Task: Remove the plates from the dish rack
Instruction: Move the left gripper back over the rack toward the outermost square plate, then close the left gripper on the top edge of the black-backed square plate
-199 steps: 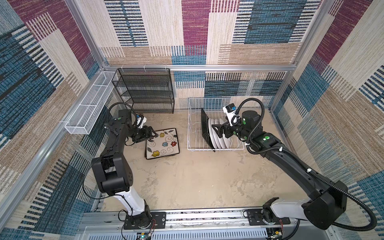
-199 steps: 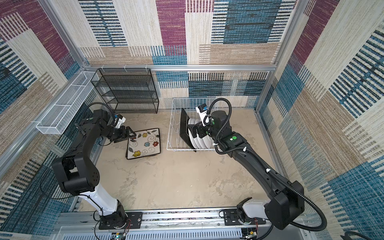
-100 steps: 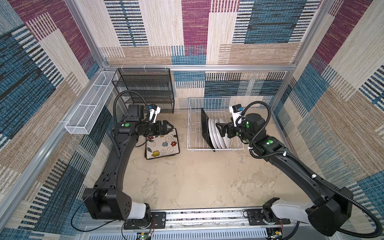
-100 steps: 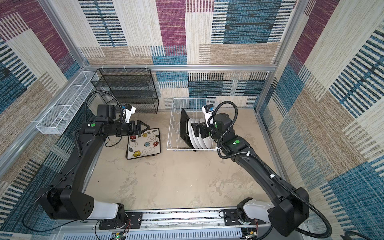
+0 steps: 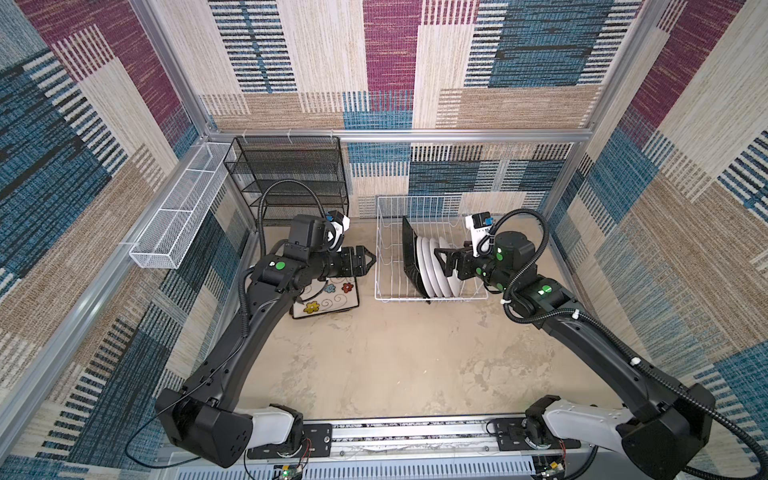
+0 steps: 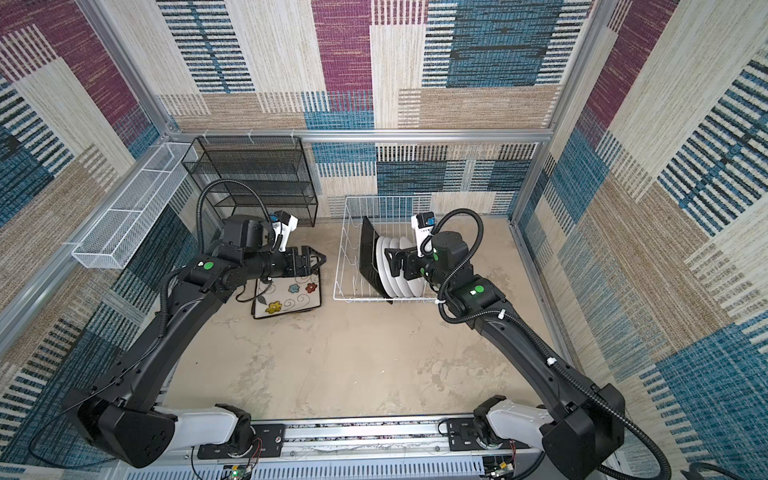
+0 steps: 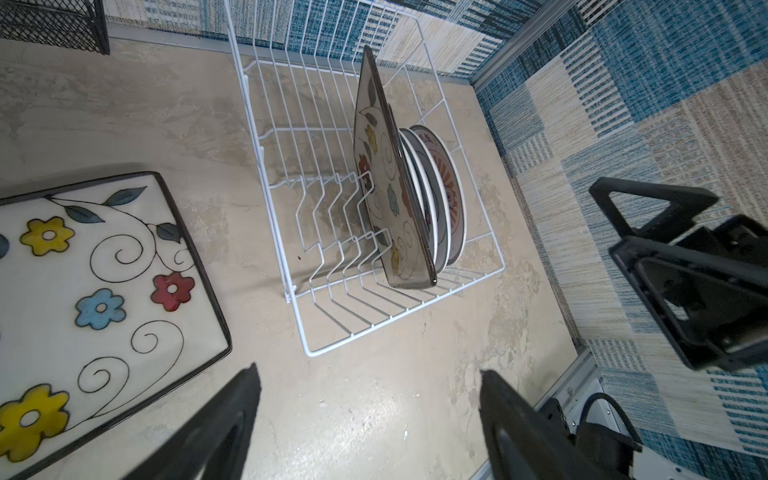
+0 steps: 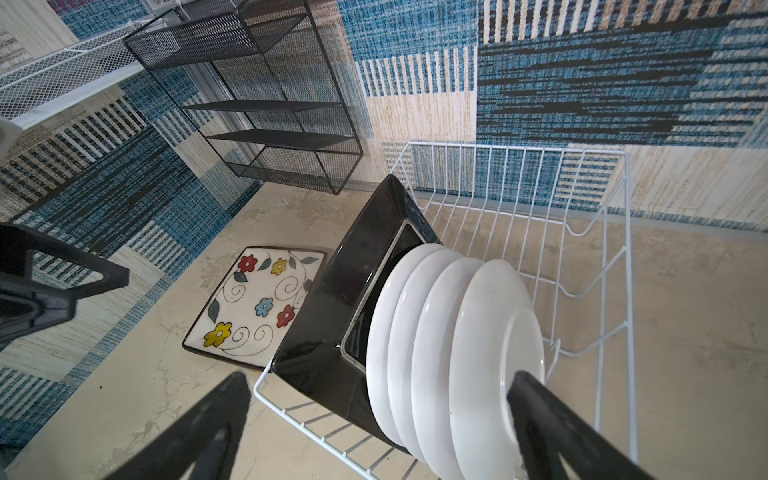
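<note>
Dish rack (image 5: 388, 291) part loaded; both my grippers wide, nothing held.
My left gripper (image 5: 368, 262) hangs with jaws spread above the rack-side edge of a flowered square plate (image 5: 328, 297) lying flat on the table (image 5: 395, 357), just beside the rack. My right gripper (image 5: 441, 262), jaws fully apart, sits over four round white plates (image 5: 426, 266) standing on edge in the rack; contact I cannot tell. A black-backed square plate (image 5: 409, 257) stands against that row, on the side toward my left arm.

Glossy plates (image 8: 490, 332), coated-wire dish rack (image 8: 519, 147)
</note>
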Action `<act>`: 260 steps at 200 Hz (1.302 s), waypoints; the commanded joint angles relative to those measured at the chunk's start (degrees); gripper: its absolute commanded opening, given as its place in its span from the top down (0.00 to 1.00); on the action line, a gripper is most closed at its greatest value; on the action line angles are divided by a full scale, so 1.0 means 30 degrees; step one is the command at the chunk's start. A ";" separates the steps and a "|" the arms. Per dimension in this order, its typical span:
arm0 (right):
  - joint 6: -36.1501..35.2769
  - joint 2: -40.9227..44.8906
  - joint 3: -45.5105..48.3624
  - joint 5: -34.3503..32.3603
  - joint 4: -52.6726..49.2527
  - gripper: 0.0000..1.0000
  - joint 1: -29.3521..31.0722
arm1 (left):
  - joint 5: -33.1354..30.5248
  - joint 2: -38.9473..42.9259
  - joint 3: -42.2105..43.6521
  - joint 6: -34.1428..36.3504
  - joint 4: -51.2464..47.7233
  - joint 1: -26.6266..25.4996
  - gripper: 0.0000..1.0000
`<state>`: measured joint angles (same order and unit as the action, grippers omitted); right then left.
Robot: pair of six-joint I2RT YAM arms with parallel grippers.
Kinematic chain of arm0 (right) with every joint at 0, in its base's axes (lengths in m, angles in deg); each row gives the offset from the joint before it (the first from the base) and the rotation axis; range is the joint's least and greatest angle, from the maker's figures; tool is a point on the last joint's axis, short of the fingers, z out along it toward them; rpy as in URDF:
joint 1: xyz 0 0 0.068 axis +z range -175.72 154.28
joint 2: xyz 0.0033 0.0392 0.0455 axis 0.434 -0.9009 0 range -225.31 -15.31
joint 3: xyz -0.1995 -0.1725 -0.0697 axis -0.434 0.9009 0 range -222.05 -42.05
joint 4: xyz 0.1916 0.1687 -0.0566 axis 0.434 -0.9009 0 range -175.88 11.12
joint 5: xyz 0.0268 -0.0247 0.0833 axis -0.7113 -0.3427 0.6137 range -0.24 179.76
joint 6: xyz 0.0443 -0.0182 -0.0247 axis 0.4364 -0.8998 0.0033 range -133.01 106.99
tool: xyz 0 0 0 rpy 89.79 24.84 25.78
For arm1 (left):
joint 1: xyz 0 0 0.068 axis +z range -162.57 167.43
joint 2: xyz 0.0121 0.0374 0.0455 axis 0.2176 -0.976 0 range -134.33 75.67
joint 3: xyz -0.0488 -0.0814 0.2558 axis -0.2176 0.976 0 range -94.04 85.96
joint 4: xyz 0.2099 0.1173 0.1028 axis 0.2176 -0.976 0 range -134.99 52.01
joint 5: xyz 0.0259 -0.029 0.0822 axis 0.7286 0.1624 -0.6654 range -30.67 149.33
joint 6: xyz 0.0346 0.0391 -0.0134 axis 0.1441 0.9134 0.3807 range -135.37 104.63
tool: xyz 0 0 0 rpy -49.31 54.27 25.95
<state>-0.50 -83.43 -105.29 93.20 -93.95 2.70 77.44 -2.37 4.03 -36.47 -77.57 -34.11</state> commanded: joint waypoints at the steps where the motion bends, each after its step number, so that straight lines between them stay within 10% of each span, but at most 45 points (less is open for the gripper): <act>1: 0.0916 0.0126 0.0121 0.0153 -0.0620 0.01 -0.0008 | -0.1352 -0.0997 -0.0369 -0.0764 0.0488 -0.0606 0.16; 260: 0.0915 0.0936 0.1569 0.0513 -0.0415 0.01 -0.2354 | -0.0386 -1.2140 -0.8522 -0.3646 0.1329 -0.3130 0.57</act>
<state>2.45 -80.80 -100.70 94.12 -97.12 -4.16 76.20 -38.65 -21.15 -45.39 -74.22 -43.44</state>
